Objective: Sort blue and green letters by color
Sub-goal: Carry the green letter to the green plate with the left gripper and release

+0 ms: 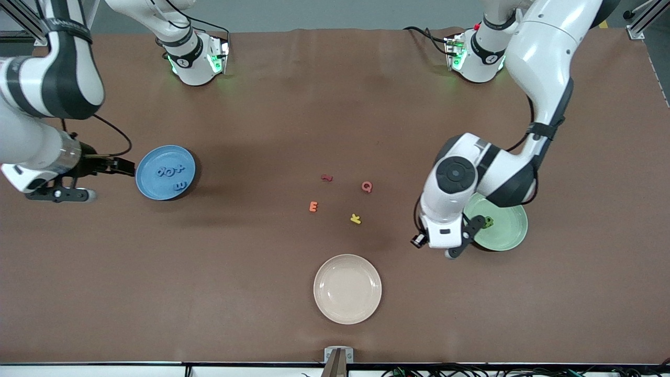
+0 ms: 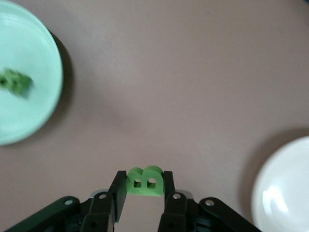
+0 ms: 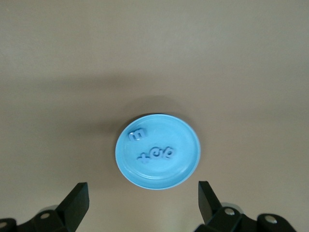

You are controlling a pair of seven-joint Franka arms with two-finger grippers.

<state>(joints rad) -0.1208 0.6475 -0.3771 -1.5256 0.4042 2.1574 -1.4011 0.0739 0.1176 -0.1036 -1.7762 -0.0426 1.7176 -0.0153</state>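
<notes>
Brown matte table covering (image 1: pixel 293 104) spreads under both Franka arms. At the left arm's end, the left gripper (image 2: pixel 143 186) hangs over bare table just beside the round pale-green plate (image 1: pixel 510 235), its two black fingers (image 2: pixel 117 187) pinched on a chunky green letter B (image 2: pixel 144 181). One more small dark-green letter (image 1: pixel 488 222) lies in that plate; how many green pieces sit under the arm cannot be told. At the right arm's end, the right gripper (image 3: pixel 143 198) waits in the air with its fingers spread wide and nothing between them, close to the round blue plate (image 1: pixel 152 186). Inside that plate lie the small blue letters (image 1: pixel 171 170), four pieces clustered together. Between the two grippers, on the open table, lie a red letter (image 1: pixel 326 178), a pink letter Q (image 1: pixel 367 186), an orange letter E (image 1: pixel 313 207) and a yellow letter (image 1: pixel 356 219). Nearer the front camera sits a round cream plate (image 1: pixel 324 303).
</notes>
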